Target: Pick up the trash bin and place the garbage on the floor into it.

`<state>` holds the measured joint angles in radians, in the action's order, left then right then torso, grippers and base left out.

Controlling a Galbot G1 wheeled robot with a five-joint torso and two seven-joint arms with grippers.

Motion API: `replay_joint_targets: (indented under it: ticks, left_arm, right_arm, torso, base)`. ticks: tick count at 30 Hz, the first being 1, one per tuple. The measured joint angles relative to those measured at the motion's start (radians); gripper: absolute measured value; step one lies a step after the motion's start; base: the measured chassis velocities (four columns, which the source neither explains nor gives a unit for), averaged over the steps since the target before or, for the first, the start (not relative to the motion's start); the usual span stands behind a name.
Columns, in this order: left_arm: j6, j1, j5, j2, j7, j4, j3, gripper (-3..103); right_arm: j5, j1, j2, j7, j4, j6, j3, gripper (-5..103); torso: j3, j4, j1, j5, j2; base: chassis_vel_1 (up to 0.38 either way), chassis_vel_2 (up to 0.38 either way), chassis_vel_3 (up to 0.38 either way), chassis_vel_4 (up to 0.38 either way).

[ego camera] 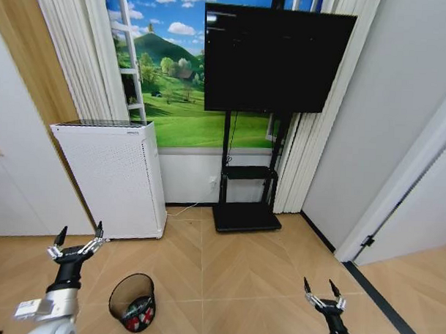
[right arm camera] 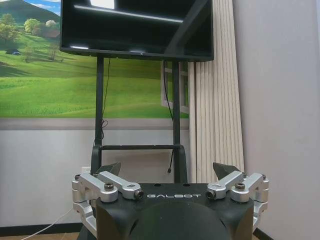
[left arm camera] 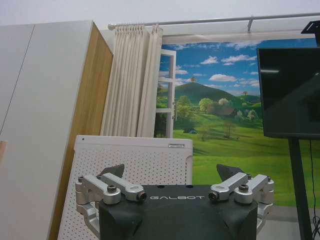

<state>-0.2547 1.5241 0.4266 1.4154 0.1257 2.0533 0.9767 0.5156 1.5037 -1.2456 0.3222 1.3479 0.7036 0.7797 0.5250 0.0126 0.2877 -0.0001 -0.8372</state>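
**One bin on the floor, both grippers spread and empty**

One trash bin (ego camera: 132,302) stands upright on the floor (ego camera: 226,277), low in the head view, nearer the robot's left side. It is a round black wire-mesh basket, wider at the rim than at the base. Inside it lies one red-and-white crumpled piece of garbage (ego camera: 139,314), resting against the lower wall.

There are two grippers. The left gripper (ego camera: 78,242) is raised above and to the left of the bin, apart from it, fingers spread wide with nothing between them. The right gripper (ego camera: 321,290) hangs well away on the other side, its fingers likewise parted and holding nothing.

Behind the bin stands one tall white perforated appliance (ego camera: 120,178); farther right, one black screen (ego camera: 274,59) on a stand.
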Motion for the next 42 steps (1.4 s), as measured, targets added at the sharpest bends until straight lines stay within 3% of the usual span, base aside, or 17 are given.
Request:
replay_joint_targets:
  ticks: [10, 40, 42]
  left_arm:
    - [-0.026, -0.004, -0.006, 0.002, -0.011, -0.002, -0.006, 100]
    - [-0.062, 0.002, -0.024, 0.007, 0.010, -0.031, 0.008, 100]
    - [-0.089, -0.004, -0.023, 0.010, 0.025, -0.049, 0.010, 100]
  right_arm:
    - [0.001, 0.002, -0.001, 0.000, -0.001, 0.000, 0.001, 100]
    - [0.001, 0.011, -0.009, 0.008, -0.001, 0.008, 0.007, 100]
    - [0.002, 0.015, -0.010, 0.009, 0.003, 0.009, 0.011, 100]
  torso:
    - [0.024, 0.0000, 0.017, 0.0000, -0.041]
    - [0.019, 0.0000, 0.014, 0.0001, -0.032]
    - [0.018, 0.0001, 0.013, 0.0000, -0.032]
  base:
    - [0.000, 0.000, 0.000, 0.000]
    - [0.000, 0.000, 0.000, 0.000]
    - [0.000, 0.000, 0.000, 0.000]
